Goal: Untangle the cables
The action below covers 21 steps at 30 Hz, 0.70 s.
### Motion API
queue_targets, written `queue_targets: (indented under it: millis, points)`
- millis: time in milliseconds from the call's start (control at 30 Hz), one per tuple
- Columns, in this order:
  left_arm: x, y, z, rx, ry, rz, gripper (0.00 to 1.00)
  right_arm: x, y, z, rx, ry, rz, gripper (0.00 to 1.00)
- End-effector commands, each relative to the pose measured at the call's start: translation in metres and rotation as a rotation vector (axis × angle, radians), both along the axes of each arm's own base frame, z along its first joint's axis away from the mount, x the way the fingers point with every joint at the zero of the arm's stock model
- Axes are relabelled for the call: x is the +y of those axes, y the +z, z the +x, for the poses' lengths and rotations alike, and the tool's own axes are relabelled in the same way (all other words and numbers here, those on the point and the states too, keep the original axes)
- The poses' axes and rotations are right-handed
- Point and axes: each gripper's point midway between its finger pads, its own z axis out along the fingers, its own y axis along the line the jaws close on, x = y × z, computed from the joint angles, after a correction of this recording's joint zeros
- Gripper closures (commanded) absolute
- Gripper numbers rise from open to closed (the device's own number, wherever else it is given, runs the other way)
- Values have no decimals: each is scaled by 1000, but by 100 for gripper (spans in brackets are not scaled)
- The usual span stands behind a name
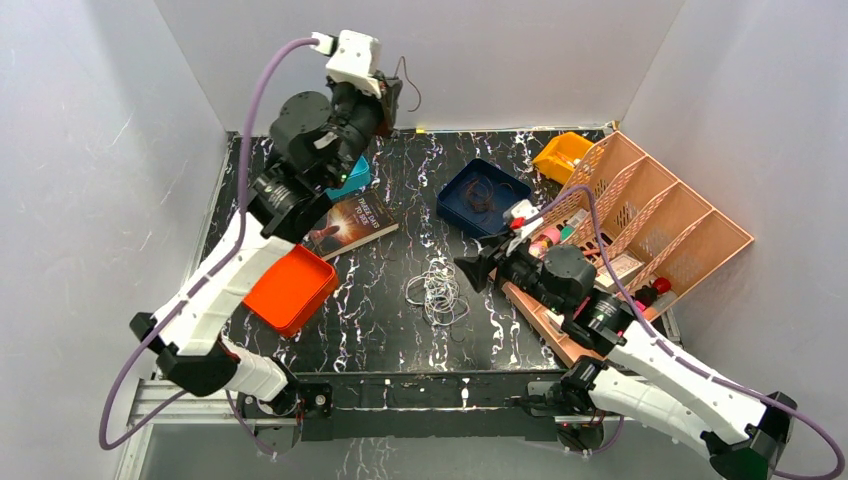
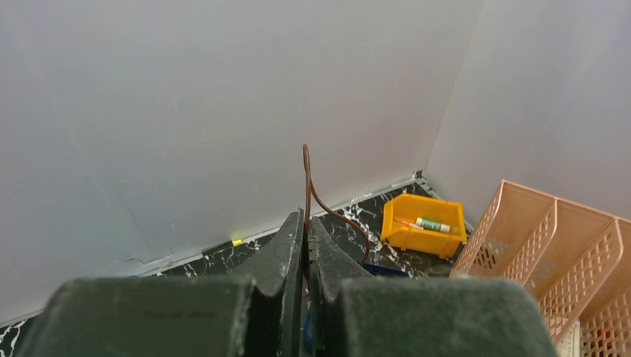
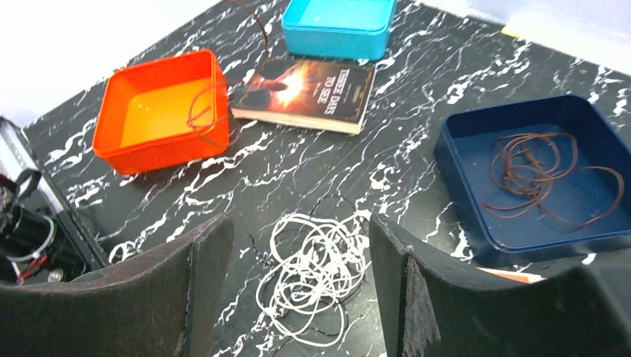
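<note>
Up near the back wall, the left claw [image 1: 388,100] is pressed together on a dark brown cable [image 2: 306,178], which rises from between its 2 fingers [image 2: 279,253] and curls back down behind them. Lower and to the right, the right claw [image 3: 298,230] stands spread wide, holding nothing, well above a whitish tangle [image 3: 312,279] of thin looping wire that lies on the black marbled table [image 1: 380,330] between the 2 arms. Beyond that claw, 1 more brown cable coil [image 3: 536,171] rests inside a dark blue tray [image 3: 446,160]. A thin brown loop [image 3: 202,111] hangs in the air in front of an orange tray [image 3: 160,152] on the left. Between the 2 trays lies a book [image 3: 305,89], with a teal box [image 3: 338,26] just behind it
</note>
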Motion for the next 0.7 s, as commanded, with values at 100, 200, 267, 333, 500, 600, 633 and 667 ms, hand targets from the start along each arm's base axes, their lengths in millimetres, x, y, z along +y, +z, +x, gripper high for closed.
queue_targets:
  millis: [100, 200, 267, 333, 500, 600, 633, 667]
  points:
    - [-28, -15, 21, 19, -43, 33, 100, -34, 59, 10, -53, -174, 64, 25]
    - [-44, -23, 32, 35, -74, 41, 100, -43, 66, 7, -53, -196, 78, 25]
    - [-56, -30, 39, 46, -102, 40, 100, -47, 67, 5, -59, -204, 85, 25]
    - [-69, -38, 48, 58, -122, 38, 100, -51, 65, 4, -55, -217, 86, 25]
    - [-94, -50, 72, 72, -168, 33, 100, -58, 59, -2, -23, -223, 81, 25]
    - [-108, -51, 85, 69, -198, 23, 100, -61, 56, -5, -4, -227, 88, 25]
    - [-113, -54, 90, 73, -205, 23, 100, -62, 55, -6, 0, -229, 91, 25]
    - [-117, -56, 95, 74, -211, 23, 100, -63, 54, -7, 3, -231, 93, 25]
